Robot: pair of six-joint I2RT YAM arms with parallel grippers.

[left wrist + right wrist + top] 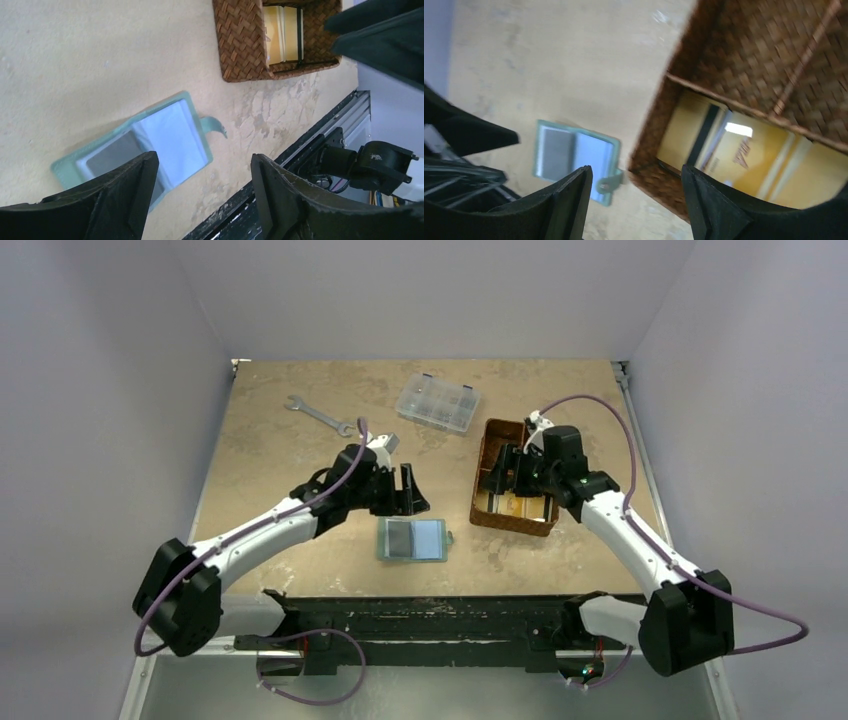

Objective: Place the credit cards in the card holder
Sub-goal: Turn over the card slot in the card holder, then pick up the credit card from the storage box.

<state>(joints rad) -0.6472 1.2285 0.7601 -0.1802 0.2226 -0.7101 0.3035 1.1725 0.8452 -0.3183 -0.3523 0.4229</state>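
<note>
The card holder (412,538) lies open and flat on the table, with a dark grey card (398,538) in its left pocket and a pale blue pocket on the right. In the left wrist view the card holder (165,135) lies just beyond my fingers. My left gripper (408,490) hovers behind it, open and holding nothing (202,160). Yellow-gold credit cards (515,505) lie in the near compartment of the woven basket (510,524). My right gripper (515,475) hangs open over that basket, nothing between its fingers (635,172). The cards (744,155) and the card holder (574,152) show beyond it.
A wrench (318,413) lies at the back left and a clear plastic compartment box (437,403) at the back centre. The brown basket (240,45) stands right of the card holder. A black rail (430,615) runs along the near table edge.
</note>
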